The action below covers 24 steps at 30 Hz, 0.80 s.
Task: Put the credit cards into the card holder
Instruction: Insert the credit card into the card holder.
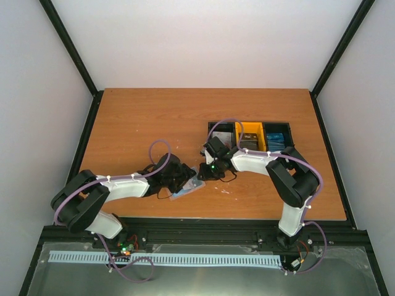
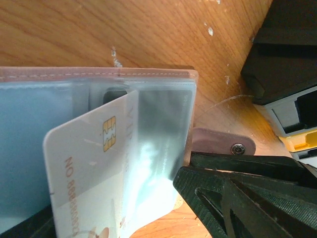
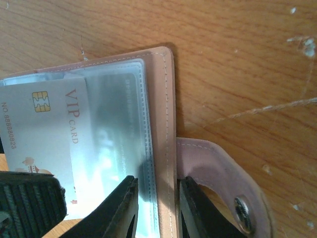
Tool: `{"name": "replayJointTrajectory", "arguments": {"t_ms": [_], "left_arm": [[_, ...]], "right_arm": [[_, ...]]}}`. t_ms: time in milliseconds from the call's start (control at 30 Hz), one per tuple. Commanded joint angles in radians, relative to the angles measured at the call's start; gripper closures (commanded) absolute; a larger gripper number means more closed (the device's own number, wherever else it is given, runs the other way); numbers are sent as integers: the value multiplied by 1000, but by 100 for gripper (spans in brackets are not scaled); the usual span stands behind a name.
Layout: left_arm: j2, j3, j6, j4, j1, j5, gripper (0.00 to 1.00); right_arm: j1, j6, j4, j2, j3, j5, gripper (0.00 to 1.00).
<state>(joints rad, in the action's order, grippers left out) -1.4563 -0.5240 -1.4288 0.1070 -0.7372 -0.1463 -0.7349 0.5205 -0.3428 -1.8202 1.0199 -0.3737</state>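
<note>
The card holder (image 1: 190, 184) lies open on the table between both grippers, tan-pink outside (image 3: 161, 99) and pale blue with clear slots inside (image 2: 59, 99). A white credit card (image 2: 84, 163) with a gold chip and "VIP CARD" print (image 3: 44, 129) leans tilted, its top corner at a slot mouth. My left gripper (image 2: 104, 208) (image 1: 180, 179) has its fingers wide apart, with the card between them against one ribbed finger (image 3: 29, 203). My right gripper (image 3: 157, 183) (image 1: 208, 169) is part open at the holder's edge beside the snap strap (image 3: 208, 158).
Three joined bins stand behind the right gripper: a black one (image 1: 221, 131), a yellow one (image 1: 239, 134) holding a dark grey card stack (image 1: 249, 143), and a black one (image 1: 289, 137) holding a blue stack (image 1: 275, 140). The table's side rails (image 1: 333, 160) bound the wooden top.
</note>
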Motion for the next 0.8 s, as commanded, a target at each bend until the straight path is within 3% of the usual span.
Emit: {"name": "replayJointTrajectory", "arguments": {"t_ms": [0, 200, 400, 600, 767], "left_arm": [[-23, 14, -29, -260, -11, 0, 31], [42, 88, 45, -128, -11, -7, 30], [158, 149, 126, -71, -11, 42, 37], [195, 197, 117, -29, -11, 31, 32], [218, 188, 121, -40, -11, 38, 40]], "right_arm": [[-11, -2, -45, -24, -20, 35, 75], [-11, -10, -30, -13, -27, 7, 76], [-11, -25, 24, -1, -48, -62, 76], [-11, -23, 33, -3, -45, -82, 76], [-19, -43, 78, 36, -64, -143, 78]]}}
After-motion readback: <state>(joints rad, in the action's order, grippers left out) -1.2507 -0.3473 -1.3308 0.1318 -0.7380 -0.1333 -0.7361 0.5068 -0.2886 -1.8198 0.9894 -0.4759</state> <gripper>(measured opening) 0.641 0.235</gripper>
